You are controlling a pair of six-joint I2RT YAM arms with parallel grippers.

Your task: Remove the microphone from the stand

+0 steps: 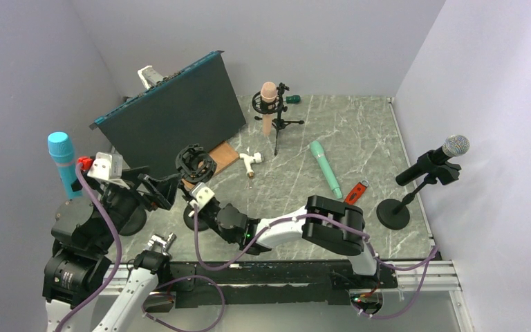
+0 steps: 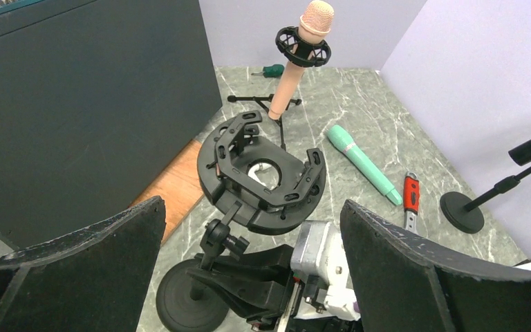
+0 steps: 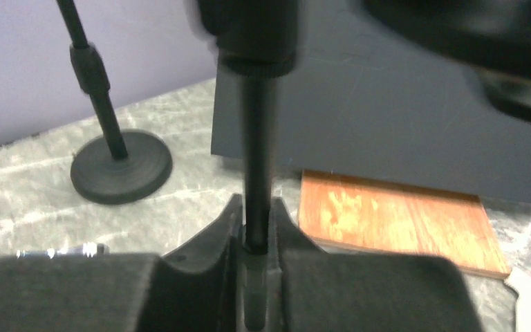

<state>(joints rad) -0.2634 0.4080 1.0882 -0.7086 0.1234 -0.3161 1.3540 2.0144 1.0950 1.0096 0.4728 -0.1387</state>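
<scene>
An empty black shock-mount stand stands at the front left. Its ring holds no microphone. My right gripper is shut on the stand's thin pole well above the round base. My left gripper is open and empty, its fingers on either side below the ring, touching nothing. A green microphone lies loose on the table. A pink microphone sits in a tripod stand at the back. A blue microphone stands at the left, and a black-and-silver one at the right.
A dark panel leans at the back left, with a wooden board at its foot. A red-handled tool, a small white part and a green-handled screwdriver lie on the marble table. Another round stand base is close by.
</scene>
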